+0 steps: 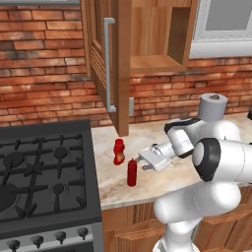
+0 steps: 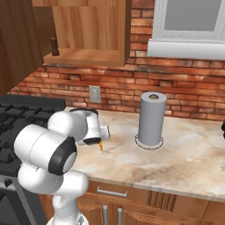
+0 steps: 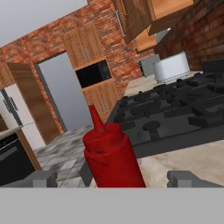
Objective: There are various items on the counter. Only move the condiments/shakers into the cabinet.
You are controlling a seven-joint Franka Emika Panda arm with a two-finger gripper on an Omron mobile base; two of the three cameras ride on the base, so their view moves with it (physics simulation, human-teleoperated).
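Observation:
On the counter [image 1: 162, 189] stand a curvy red squeeze bottle [image 1: 118, 151] and, nearer the front edge, a slim red bottle [image 1: 132, 172]. My gripper [image 1: 142, 162] is held low just right of the slim bottle, pointing left at it. In the hand view the slim red bottle [image 3: 111, 157] stands close in front, between the two spread fingertips [image 3: 41, 178] of my open gripper [image 3: 114, 180], and they do not touch it. The cabinet [image 1: 147, 34] hangs open above, with a small dark brown shaker [image 2: 54, 46] on its shelf. A tiny orange piece [image 2: 101, 147] lies on the counter by my arm.
The open cabinet door [image 1: 118, 64] with its grey bar handle [image 1: 109, 64] juts out over the counter's left end. A black gas stove [image 1: 44, 172] borders the counter on the left. A paper towel roll [image 2: 151, 118] stands at the back right.

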